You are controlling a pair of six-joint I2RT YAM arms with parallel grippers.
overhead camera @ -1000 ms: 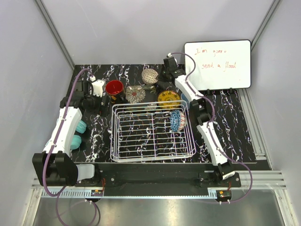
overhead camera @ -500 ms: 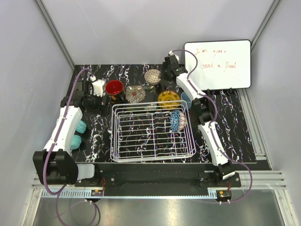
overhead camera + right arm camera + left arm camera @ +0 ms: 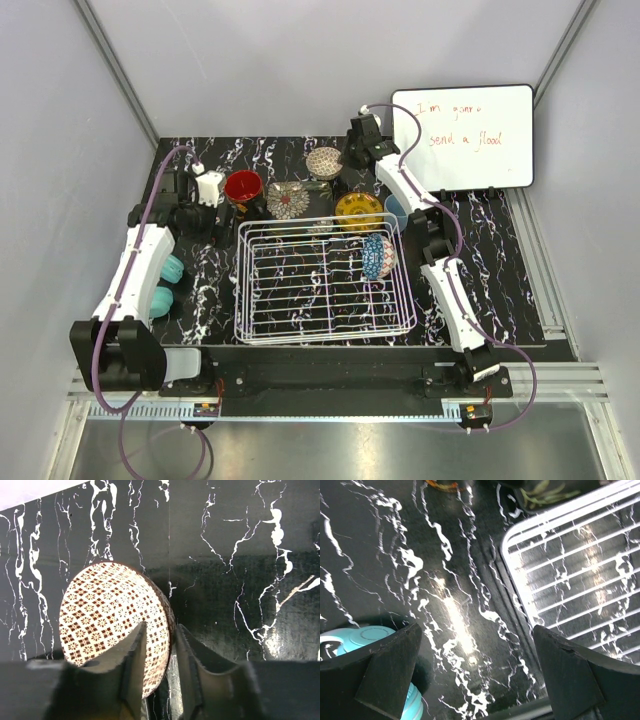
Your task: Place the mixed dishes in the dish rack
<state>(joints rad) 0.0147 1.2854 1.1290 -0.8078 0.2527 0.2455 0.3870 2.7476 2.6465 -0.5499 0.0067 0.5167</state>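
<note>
Right hand [image 3: 159,630] is straddling the rim of the beige-brown bowl [image 3: 112,615]. One finger is sitting inside the bowl and the other outside, with only a narrow gap between them. Whether they are already clamping the rim I cannot tell.

The bowl is sitting on the table [image 3: 500,280] at upper centre of the top view, beyond the far side of the dish rack [image 3: 325,335].

Step in hand, by my judgement: the pickup of this bowl. The next move is calling for a firm pinch on the rim, then a lift clear of the table and a carry toward the lower frame, over the rack's raised wire side.

Left hand [image 3: 476,630] is hanging wide open over bare table at the left of the rack, holding and touching nothing.

A blue bowl [image 3: 378,255] is already standing in the rack at its right side. The red mug [image 3: 243,185], floral saucer [image 3: 289,199], yellow plate [image 3: 359,209] and light blue cup [image 3: 393,212] are waiting outside, along the rack's upper edge.
</note>
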